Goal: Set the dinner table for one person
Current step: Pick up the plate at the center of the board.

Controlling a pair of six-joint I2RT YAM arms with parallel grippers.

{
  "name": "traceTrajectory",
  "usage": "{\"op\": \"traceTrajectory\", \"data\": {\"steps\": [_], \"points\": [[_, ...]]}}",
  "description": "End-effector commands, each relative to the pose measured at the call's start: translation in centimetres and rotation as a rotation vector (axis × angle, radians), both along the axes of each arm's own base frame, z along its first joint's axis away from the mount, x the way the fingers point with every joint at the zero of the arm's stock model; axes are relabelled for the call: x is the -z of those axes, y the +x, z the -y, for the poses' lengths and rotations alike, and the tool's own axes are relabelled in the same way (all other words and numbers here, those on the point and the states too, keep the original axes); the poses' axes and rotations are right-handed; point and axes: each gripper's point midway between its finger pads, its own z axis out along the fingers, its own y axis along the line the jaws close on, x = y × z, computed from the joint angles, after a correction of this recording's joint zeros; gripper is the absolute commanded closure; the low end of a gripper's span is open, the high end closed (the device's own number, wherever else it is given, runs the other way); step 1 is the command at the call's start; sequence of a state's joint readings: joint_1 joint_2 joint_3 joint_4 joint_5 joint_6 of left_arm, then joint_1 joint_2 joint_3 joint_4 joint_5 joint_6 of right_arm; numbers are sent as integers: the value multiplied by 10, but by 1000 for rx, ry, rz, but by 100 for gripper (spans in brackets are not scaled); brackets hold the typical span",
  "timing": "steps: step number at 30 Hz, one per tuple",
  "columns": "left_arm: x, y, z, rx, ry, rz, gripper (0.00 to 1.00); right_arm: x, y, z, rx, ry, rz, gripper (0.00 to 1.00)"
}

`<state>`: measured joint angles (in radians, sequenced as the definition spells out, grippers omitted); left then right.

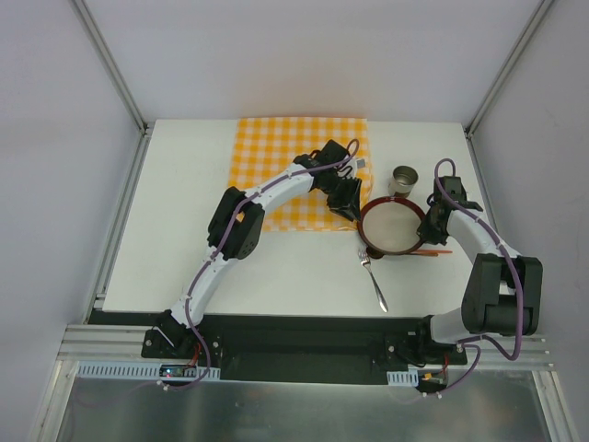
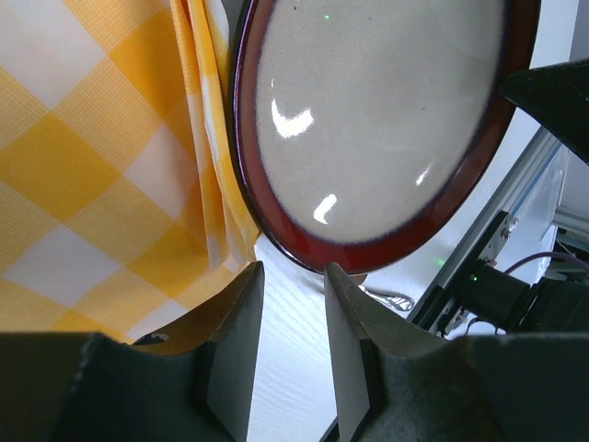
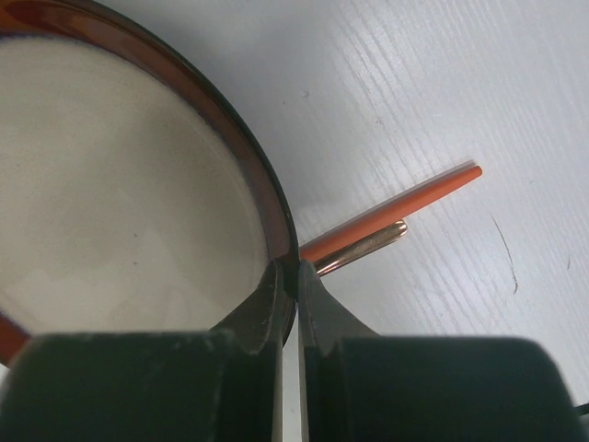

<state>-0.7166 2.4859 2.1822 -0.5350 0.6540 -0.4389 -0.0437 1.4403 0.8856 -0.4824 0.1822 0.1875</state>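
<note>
Dinner table (image 1: 184, 230): large white matte rectangular top; it bears everything listed below and fills the middle of the overhead view.
Checked cloth (image 1: 276, 157): orange-and-white fabric spread at the far middle of the table; its right edge is rucked into folds.
Left gripper (image 2: 293, 272): fingers apart with nothing between them, low over bare table at the cloth's near right corner.
Plate (image 1: 394, 226): round and glazed, cream centre with a dark red rim; it sits right of the cloth, its left rim against the folds and just beyond the left fingertips.
Fork (image 1: 375, 279): silver metal, lying near the plate's near rim, tines toward it.
Cup (image 1: 403, 180): small upright metal cylinder just beside the plate's far rim.
Right gripper (image 3: 294, 276): fingers pinched together on the plate's right rim.
Handles: slim orange rod (image 3: 396, 210) and copper-coloured handle (image 3: 363, 249), side by side on the table, one end of each hidden behind the plate's rim.
</note>
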Motion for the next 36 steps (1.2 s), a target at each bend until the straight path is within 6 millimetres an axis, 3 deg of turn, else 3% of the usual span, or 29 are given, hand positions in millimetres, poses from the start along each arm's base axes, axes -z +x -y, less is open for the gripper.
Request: {"op": "traceTrajectory", "data": {"steps": [1, 10, 25, 36], "points": [[-57, -3, 15, 32, -97, 77, 68, 4, -6, -3, -29, -9, -30, 99], [-55, -3, 24, 39, -109, 75, 68, 1, -8, 0, -26, -27, -31, 99], [-22, -4, 27, 49, -85, 23, 67, -4, -9, 2, -21, -38, -21, 99], [-1, 6, 12, 11, -46, -11, 67, -11, -9, 1, -22, -33, 1, 99]]}}
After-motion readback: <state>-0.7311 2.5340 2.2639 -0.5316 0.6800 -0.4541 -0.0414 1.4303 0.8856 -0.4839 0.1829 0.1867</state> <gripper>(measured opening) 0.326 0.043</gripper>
